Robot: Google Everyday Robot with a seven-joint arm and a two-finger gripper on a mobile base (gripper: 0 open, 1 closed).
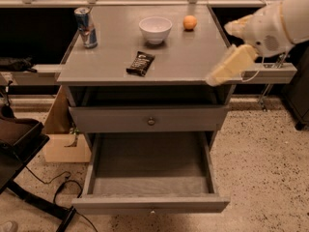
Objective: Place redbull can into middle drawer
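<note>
The redbull can [86,27], blue and silver, stands upright at the back left corner of the grey cabinet top [193,57]. The middle drawer [149,170] is pulled out wide open below, and its grey floor is bare. My gripper [228,65] hangs on the white arm at the right, over the cabinet top's front right corner. It is far to the right of the can and holds nothing that shows.
A white bowl [155,29], an orange [190,22] and a dark snack-bar wrapper [140,63] lie on the top. The upper drawer front [151,121] is closed. A cardboard box [63,139] and a black chair base [19,144] stand to the left.
</note>
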